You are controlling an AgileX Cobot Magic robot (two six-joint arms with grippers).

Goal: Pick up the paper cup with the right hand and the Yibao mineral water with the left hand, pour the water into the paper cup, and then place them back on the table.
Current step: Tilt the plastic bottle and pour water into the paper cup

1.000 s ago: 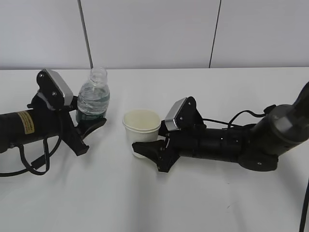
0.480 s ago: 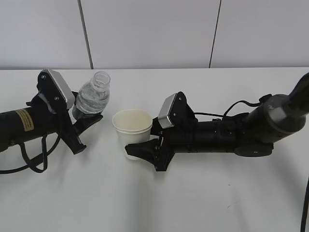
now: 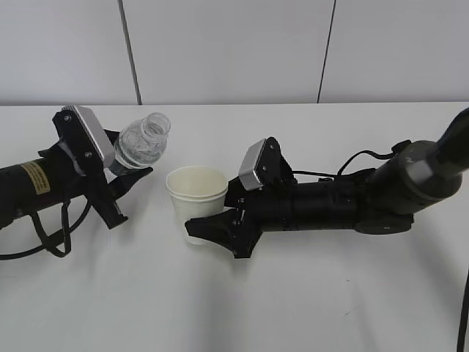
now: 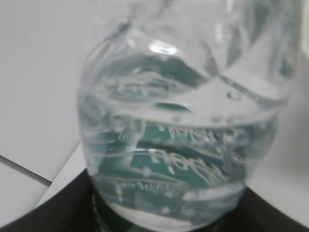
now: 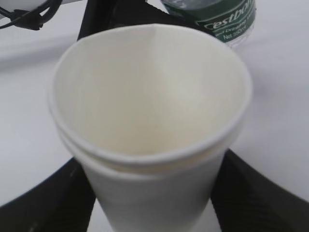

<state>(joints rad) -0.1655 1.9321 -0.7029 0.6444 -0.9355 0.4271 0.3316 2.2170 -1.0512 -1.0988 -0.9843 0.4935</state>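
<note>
One bottle (image 3: 141, 143), neck tilted toward cup (image 3: 196, 198).

Matt cream paper cup (image 3: 196, 192), glossy clear plastic bottle (image 3: 141, 141), smooth white table (image 3: 234, 308)

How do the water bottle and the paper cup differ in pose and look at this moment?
The small clear plastic bottle with the dark green label leans with its open neck toward the cup; the cream-white tapered paper cup stands roughly upright. The bottle is see-through and holds water; the cup is opaque and looks dry inside. The bottle sits in the left claw, the cup in the right claw. Both are open-topped and gripped.
</note>
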